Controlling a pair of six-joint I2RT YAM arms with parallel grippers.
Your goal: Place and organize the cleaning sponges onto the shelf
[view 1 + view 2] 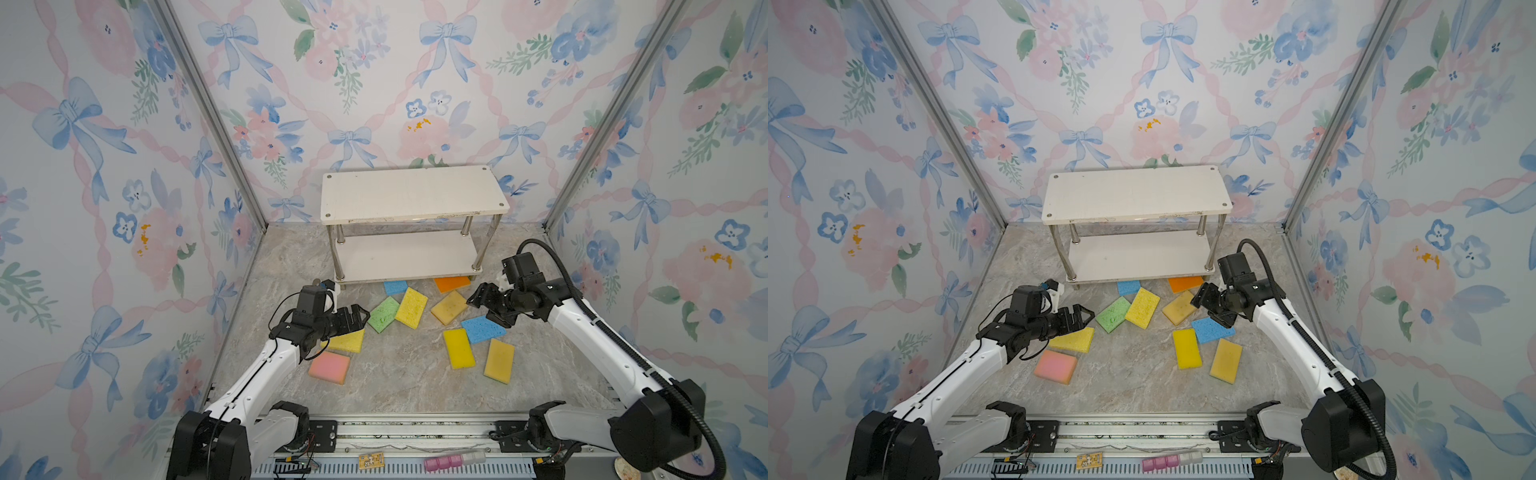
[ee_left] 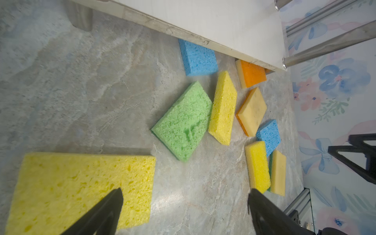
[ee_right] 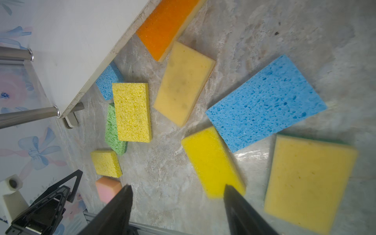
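Several cleaning sponges lie loose on the marble floor in front of the white two-tier shelf [image 1: 411, 199], whose boards are both bare. An orange sponge [image 1: 452, 283] and a blue sponge [image 1: 395, 286] sit half under its lower board. My left gripper [image 1: 359, 313] hovers open over the corner of a yellow sponge [image 2: 81, 191], beside a green sponge [image 1: 384, 313] and above a pink sponge [image 1: 329, 367]. My right gripper [image 1: 478, 297] is open and empty, above a tan sponge [image 1: 449, 306] and a second blue sponge [image 3: 264, 101]. In the right wrist view one fingertip overlaps a bright yellow sponge [image 3: 211, 160].
Flowered walls with aluminium corner posts [image 1: 208, 112] close in the left, back and right. A metal rail [image 1: 415, 432] runs along the front, with pink and white blocks [image 1: 453, 461] and a small yellow board [image 1: 371, 460] below it. The shelf's metal posts [image 1: 490, 245] stand near my right arm.
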